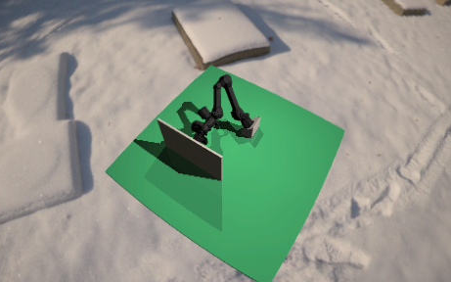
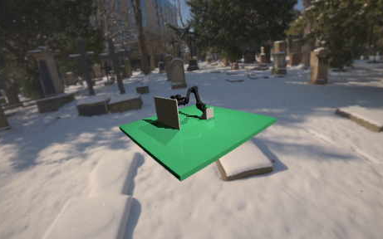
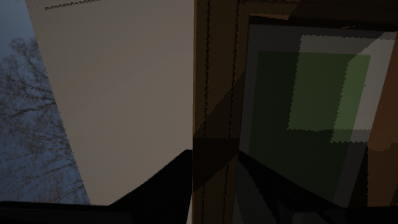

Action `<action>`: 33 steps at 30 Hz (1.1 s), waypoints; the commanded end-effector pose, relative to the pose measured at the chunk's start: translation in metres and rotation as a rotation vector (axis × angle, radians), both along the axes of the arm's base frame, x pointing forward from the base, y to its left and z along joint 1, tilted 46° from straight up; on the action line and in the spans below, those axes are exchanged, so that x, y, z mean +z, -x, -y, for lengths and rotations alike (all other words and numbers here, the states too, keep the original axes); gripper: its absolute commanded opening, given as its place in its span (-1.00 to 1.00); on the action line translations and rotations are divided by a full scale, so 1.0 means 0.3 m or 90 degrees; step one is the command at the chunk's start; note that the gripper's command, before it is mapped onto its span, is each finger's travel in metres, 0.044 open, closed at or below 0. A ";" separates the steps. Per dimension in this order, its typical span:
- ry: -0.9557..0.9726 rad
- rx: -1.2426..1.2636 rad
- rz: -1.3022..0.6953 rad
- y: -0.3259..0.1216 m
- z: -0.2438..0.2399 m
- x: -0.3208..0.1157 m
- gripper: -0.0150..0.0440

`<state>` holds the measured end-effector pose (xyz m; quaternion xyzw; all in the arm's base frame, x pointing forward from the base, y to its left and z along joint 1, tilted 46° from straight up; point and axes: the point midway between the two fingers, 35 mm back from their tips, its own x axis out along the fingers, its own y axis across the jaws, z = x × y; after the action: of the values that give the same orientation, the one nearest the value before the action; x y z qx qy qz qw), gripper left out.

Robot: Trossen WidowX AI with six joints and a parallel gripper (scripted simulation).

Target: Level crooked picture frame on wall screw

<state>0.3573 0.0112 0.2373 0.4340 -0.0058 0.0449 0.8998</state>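
Note:
The picture frame point(image 3: 220, 75) has a brown border around a grey mat and a green picture. It fills the right of the wrist view, and its upper inner edge slopes slightly down to the right there. It hangs before a pale wall panel point(image 3: 125, 100) point(image 1: 255, 124) point(image 2: 210, 112). My gripper point(image 3: 212, 158) is shut on the frame's left border, with one dark finger on each side of it. In the top and exterior views the arm reaches to the small panel, whose far side hides the frame. The screw and the notched strip are hidden.
A large upright grey board point(image 1: 190, 149) point(image 2: 167, 113) stands beside the arm's base. The arm and both panels stand on a green table top point(image 1: 268, 196) point(image 2: 211, 145). Shadows cross the frame in the wrist view.

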 end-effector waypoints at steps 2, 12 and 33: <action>0.000 -0.002 0.000 -0.001 0.001 0.001 -0.49; -0.001 -0.002 0.000 0.001 -0.006 0.008 -0.49; -0.001 -0.002 0.000 0.002 -0.020 0.025 -0.49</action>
<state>0.3570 0.0129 0.2392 0.4349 -0.0040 0.0338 0.8998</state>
